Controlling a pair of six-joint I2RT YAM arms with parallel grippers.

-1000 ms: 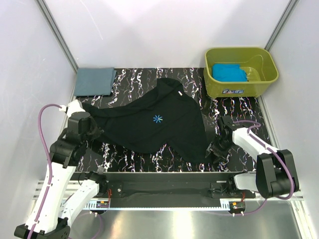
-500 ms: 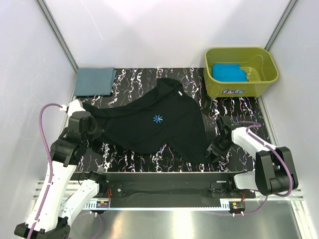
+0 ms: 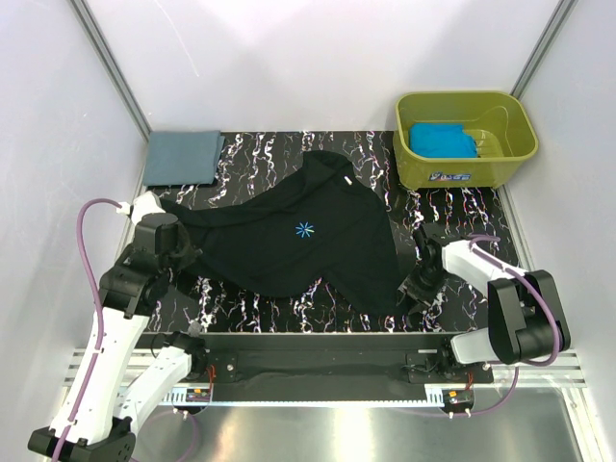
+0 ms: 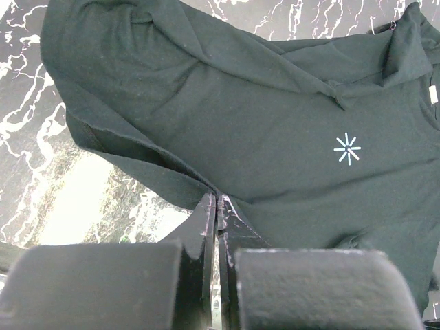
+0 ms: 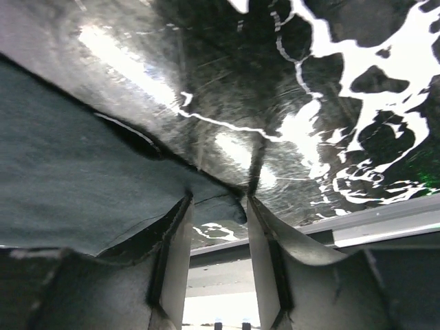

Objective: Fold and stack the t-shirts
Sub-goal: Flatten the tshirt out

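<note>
At table centre, black t-shirt [image 3: 308,241] lies spread, slightly rumpled, on marbled tabletop [image 3: 462,207]. Left gripper [image 4: 217,206]: jaws pressed together, pinching the shirt's left edge. Right gripper [image 5: 218,203]: low at the shirt's near-right corner, jaws spread, cloth edge beside one finger. Grey-blue t-shirt [image 3: 183,157] folded flat at far-left corner. Turquoise t-shirt [image 3: 441,140] inside olive tub [image 3: 462,171], far right

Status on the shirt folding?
Done: grey-blue shirt lies folded at the far-left corner. In hand: black shirt spread unfolded, left gripper pinching its edge, right gripper open at its near-right corner. To do: turquoise shirt sits in the tub; no stack yet.
</note>
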